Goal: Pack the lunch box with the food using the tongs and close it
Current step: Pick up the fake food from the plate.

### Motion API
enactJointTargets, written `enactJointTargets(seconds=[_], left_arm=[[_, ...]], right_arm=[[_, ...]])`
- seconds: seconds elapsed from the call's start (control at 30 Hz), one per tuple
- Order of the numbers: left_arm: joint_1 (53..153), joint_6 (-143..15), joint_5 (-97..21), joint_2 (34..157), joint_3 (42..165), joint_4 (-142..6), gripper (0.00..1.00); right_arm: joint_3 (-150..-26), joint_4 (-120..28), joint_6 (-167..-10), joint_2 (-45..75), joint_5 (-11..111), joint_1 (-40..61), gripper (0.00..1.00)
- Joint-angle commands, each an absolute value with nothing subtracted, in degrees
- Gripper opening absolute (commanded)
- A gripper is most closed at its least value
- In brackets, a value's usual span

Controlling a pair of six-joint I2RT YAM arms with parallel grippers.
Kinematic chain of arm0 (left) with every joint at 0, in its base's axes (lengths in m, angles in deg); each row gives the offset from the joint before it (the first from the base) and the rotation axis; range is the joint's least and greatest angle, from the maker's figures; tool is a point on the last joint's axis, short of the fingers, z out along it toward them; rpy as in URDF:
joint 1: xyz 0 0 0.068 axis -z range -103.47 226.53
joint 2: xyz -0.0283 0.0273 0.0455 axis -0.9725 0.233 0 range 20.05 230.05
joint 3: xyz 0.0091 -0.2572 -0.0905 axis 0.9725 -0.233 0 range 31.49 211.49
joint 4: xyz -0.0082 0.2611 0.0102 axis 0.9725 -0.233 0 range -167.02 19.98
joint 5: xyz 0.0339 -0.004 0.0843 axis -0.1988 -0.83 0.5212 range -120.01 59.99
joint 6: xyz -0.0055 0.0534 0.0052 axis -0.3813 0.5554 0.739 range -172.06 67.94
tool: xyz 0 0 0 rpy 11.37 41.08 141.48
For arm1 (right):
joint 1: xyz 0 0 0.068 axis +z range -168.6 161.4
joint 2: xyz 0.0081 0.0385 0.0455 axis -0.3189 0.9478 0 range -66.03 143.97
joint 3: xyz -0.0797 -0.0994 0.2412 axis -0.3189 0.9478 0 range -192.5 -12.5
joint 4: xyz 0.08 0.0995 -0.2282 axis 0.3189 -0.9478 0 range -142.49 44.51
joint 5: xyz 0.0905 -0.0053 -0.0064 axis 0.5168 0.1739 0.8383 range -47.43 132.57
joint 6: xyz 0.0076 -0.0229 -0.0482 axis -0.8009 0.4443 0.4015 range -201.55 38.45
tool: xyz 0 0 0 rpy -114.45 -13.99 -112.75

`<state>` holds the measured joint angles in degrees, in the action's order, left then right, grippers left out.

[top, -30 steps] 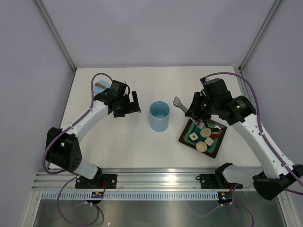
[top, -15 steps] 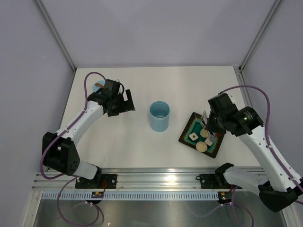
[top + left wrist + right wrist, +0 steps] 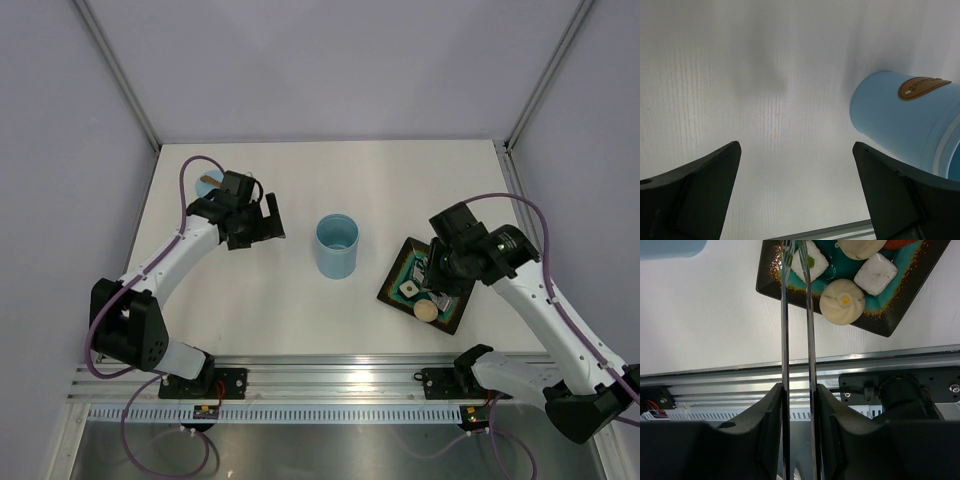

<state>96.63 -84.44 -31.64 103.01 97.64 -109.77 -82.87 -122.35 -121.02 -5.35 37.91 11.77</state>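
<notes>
Early: lunch box (image 3: 337,246) stands open mid-table, apparently empty, lid (image 3: 900,115) off by the spread left gripper (image 3: 795,145); right gripper (image 3: 799,390) holds tongs (image 3: 785,330) (arms nearly together, can't tell if pinching) at a white cube (image 3: 810,262) on the plate (image 3: 769,282) w/ the food (image 3: 842,301), so packing & closing remain.

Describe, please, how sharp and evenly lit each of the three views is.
Top external: sharp, evenly lit, barely a shadow around the lunch box. Left wrist: the left gripper is dark and slightly soft; vague grey shadows cross the table. Right wrist: plate and food are crisp, the tongs gleam.
</notes>
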Motion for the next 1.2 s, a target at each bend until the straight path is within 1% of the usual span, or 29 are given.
enactJointTargets(seconds=[0.0, 0.13, 0.2, 0.43, 1.17], left_arm=[[96.39, -84.14, -32.82, 102.14, 97.23, -107.55, 0.99], [96.39, -83.96, -32.91, 102.93, 97.84, -107.99, 0.99], [96.39, -84.05, -33.17, 103.1, 97.84, -107.82, 0.99], [96.39, -84.23, -33.7, 104.16, 97.84, -107.29, 0.99], [96.39, -84.75, -34.93, 105.57, 97.93, -106.59, 0.99]], right_arm=[[-82.37, -123.18, -119.26, -3.72, 39.5, 12.07, 0.39], [-82.72, -123.44, -118.03, -1.79, 38.27, 12.07, 0.44], [-82.9, -123.53, -117.59, -0.73, 38.0, 12.07, 0.45], [-82.2, -123.18, -116.53, 0.33, 38.61, 12.08, 0.55], [-79.47, -120.63, -112.58, 4.98, 41.43, 12.07, 0.6]])
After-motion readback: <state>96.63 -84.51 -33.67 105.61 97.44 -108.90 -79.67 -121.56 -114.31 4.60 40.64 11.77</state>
